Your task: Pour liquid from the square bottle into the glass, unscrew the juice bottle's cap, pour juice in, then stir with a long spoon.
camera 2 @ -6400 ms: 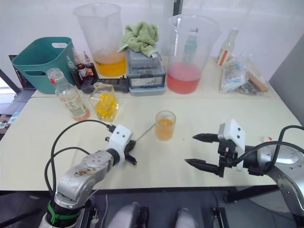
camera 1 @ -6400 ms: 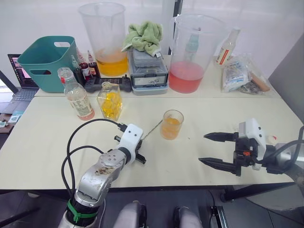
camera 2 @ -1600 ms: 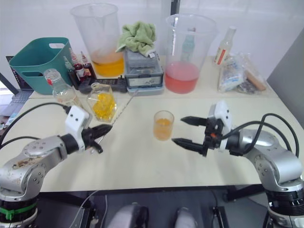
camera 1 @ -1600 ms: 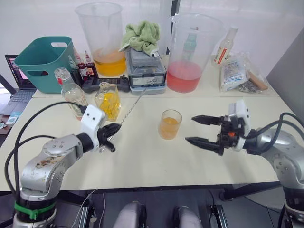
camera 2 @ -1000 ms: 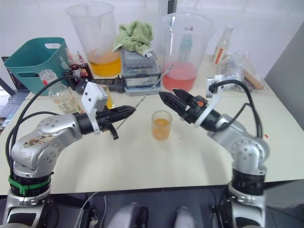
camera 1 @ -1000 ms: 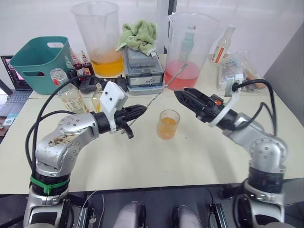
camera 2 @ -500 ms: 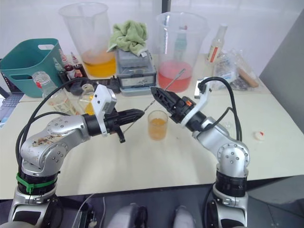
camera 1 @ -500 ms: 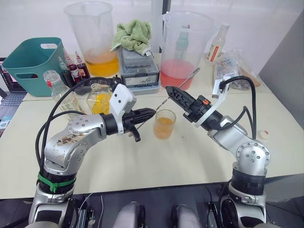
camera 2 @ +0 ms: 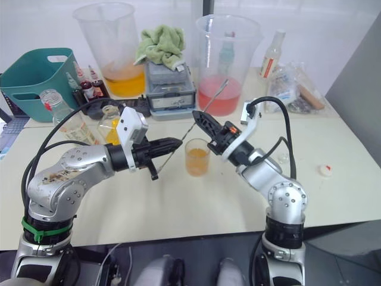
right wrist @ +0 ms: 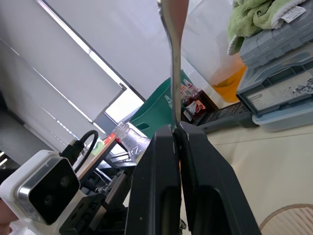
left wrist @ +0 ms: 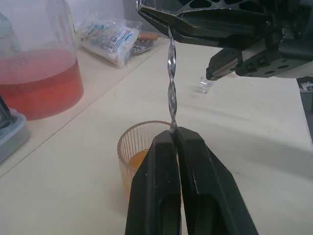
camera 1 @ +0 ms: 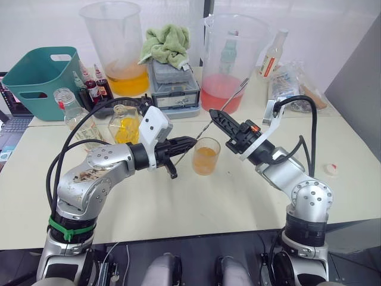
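The long spoon (camera 1: 232, 95) slants up over the glass (camera 1: 205, 156), a small tumbler with orange liquid at mid-table. My left gripper (camera 1: 191, 142) is shut on the spoon's lower stem just left of the glass rim. My right gripper (camera 1: 213, 112) is shut on the stem higher up, above the glass. The left wrist view shows the twisted stem (left wrist: 170, 73) running between both grips. The square bottle (camera 1: 123, 124) and juice bottle (camera 1: 66, 104) stand at the left behind my left arm. A small whitish cap (camera 1: 331, 168) lies at the table's right edge.
Two huge clear jugs (camera 1: 116, 44) (camera 1: 229, 53) stand at the back, with a grey box (camera 1: 172, 89) under a green towel between them. A teal basket (camera 1: 38, 77) and dropper bottles (camera 1: 89, 89) are back left. A slim bottle (camera 1: 269, 56) and plastic bag (camera 1: 286, 80) are back right.
My right gripper has closed on the spoon's stem; it stood open a second ago. The left gripper carried the spoon closer to the glass.
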Controlling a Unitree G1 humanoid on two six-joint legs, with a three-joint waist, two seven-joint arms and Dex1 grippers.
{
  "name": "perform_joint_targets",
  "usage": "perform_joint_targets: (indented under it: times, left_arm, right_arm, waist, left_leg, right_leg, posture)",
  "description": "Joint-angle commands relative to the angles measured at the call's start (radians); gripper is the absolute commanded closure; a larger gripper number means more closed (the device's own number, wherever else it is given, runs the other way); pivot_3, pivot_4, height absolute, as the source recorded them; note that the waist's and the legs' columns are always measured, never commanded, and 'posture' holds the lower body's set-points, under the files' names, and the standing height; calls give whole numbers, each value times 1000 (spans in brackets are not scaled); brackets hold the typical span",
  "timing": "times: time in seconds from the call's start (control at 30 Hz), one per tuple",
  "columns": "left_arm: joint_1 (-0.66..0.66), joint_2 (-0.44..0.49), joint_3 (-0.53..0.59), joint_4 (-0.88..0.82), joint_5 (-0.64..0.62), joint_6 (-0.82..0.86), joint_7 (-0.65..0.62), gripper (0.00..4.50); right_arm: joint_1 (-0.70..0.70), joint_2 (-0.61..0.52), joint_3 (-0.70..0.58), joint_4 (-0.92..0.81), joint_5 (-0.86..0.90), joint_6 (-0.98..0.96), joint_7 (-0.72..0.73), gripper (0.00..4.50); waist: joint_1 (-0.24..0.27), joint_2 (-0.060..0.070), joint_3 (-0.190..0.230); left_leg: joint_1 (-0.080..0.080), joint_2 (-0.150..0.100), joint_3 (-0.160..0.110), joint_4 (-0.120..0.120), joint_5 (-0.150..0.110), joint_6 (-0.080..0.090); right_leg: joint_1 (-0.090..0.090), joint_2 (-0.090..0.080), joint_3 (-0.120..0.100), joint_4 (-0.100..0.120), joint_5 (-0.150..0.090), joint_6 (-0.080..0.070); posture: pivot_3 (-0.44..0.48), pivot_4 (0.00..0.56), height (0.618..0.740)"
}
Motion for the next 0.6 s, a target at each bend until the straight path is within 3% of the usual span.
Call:
perform_joint_targets:
  times: [0.03,0.23,0.27,0.6]
  left_arm:
    - [-13,-4,8,-29,-5,-27,5,4500]
    - [-1,15,55,-30,-31,-5,8,4500]
    - [4,16,75,-32,-47,5,13,3828]
    - [56,119,215,-45,-162,7,-46,509]
  right_arm:
    - [-6,-5,-12,-41,39,-30,3,4449]
    - [-25,-28,-20,-29,25,-47,11,4449]
    - [-32,-27,-27,-23,30,-53,7,4500]
    - [-130,-76,-67,45,82,-64,28,4500]
  waist:
    - [0,0,0]
    - [0,0,0]
    - [-2,0,0]
    - [-8,0,0]
  left_leg:
    - [0,0,0,0,0,0]
    - [0,0,0,0,0,0]
    - [0,0,0,0,0,0]
    - [0,0,-1,-1,1,-1]
  right_leg:
    - [0,0,0,0,0,0]
    - [0,0,0,0,0,0]
    - [0,0,0,0,0,0]
    - [0,1,1,0,0,0]
  posture:
    - [0,150,740]
    - [0,150,740]
    - [0,150,740]
    - [0,150,740]
